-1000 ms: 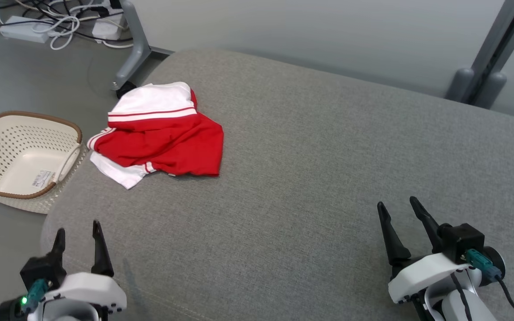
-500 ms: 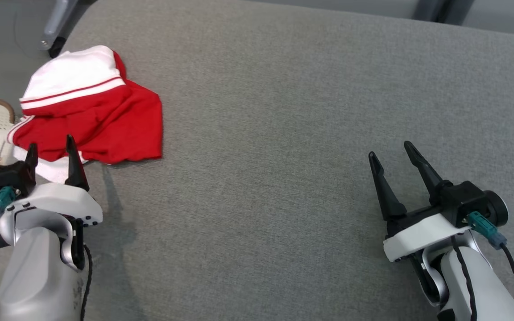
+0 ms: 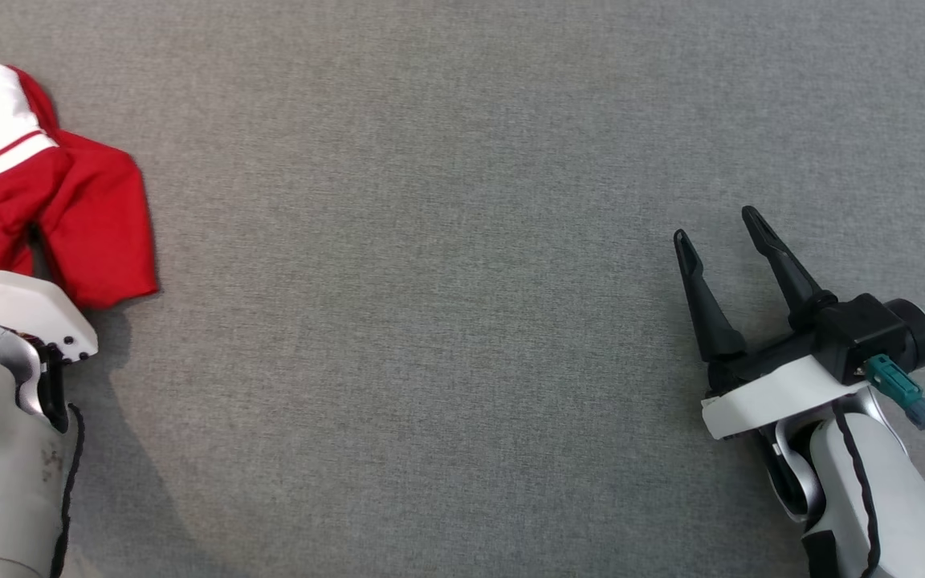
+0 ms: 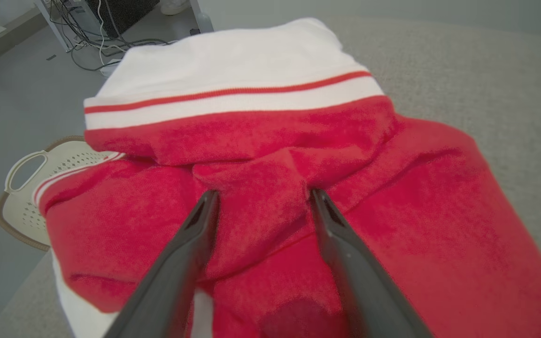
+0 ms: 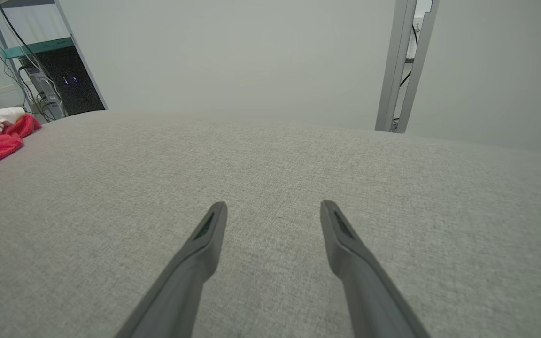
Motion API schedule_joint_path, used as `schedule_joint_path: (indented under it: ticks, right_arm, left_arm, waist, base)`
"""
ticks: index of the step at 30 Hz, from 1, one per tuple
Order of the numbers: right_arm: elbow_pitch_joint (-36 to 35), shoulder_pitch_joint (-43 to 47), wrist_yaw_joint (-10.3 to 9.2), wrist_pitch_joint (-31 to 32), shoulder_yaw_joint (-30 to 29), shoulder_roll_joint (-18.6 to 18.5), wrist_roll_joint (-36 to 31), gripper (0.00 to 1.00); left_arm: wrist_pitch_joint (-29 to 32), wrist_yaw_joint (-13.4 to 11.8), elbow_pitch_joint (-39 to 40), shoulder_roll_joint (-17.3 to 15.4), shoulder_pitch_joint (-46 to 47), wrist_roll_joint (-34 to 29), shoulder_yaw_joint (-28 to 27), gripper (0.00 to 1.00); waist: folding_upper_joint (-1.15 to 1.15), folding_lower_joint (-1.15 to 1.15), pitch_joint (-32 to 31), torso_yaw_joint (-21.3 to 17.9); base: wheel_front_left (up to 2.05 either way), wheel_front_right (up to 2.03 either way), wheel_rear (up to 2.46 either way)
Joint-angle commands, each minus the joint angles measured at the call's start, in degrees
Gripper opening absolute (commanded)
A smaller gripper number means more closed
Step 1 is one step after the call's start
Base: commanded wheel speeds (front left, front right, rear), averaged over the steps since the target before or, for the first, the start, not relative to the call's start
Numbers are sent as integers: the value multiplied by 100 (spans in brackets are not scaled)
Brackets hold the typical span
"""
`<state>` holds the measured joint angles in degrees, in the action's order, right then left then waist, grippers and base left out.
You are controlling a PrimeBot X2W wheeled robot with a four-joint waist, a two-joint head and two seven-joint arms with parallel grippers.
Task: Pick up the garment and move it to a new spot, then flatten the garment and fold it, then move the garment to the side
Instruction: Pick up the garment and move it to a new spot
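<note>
My left tool (image 4: 265, 193) is wide open and holds nothing. In its wrist view the two fingers stand on either side of a raised red fold of the garment (image 4: 261, 141), which lies crumpled at the far left edge of the grey fabric cushion (image 3: 430, 321), red part near me and white striped part behind. I cannot tell if the tips already press the cloth. To do this pick well, I think I should go down a little more, so that the fold sits deep between the fingers, then close fully and lift straight up. A shallow pinch could take one layer only and let the rest slide off. My right tool (image 3: 716, 222) is also open and empty, well apart on the right side, above bare cushion where I judge there is room for the new spot. The cushion is soft and woven, so the cloth may drag on it. A pale perforated basket (image 4: 26, 188) is on the floor just beside the left edge. Behind are cables (image 4: 87, 47), a plain wall (image 5: 251, 56) and a metal post (image 5: 399, 70).
</note>
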<state>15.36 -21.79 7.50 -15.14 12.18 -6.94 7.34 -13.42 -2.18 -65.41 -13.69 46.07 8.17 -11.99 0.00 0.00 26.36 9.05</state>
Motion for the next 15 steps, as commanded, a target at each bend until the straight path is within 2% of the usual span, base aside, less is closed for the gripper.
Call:
schedule_joint_path:
  ticks: [1,5,6,7,12,15]
  right_arm:
    - [-61,-40,-2,2,-7,-17,24,100]
    - [-67,-69,-2,2,-57,-33,53,100]
    - [-59,-73,-2,2,-71,-25,55,100]
    - [-52,-79,-2,2,-82,-15,64,100]
    - [-9,-99,-2,2,-126,70,104,100]
    - [25,-76,-2,2,-128,134,129,100]
  left_arm:
    - [159,-14,-257,-192,174,49,-32,100]
    - [320,-2,-531,-360,309,88,-44,100]
    - [358,43,-585,-381,334,67,-8,28]
    - [330,56,-623,-402,366,105,-21,0]
    - [198,221,-726,-427,433,63,102,0]
    - [-25,404,-658,-450,532,-18,235,0]
  waist:
    - [0,0,125,-171]
    - [0,0,185,-244]
    - [0,0,194,-262]
    - [0,0,199,-274]
    - [0,0,106,-309]
    - [0,0,-25,-323]
  base:
    - [0,0,0]
    - [0,0,0]
    - [0,0,0]
    - [0,0,0]
    - [0,0,0]
    - [0,0,0]
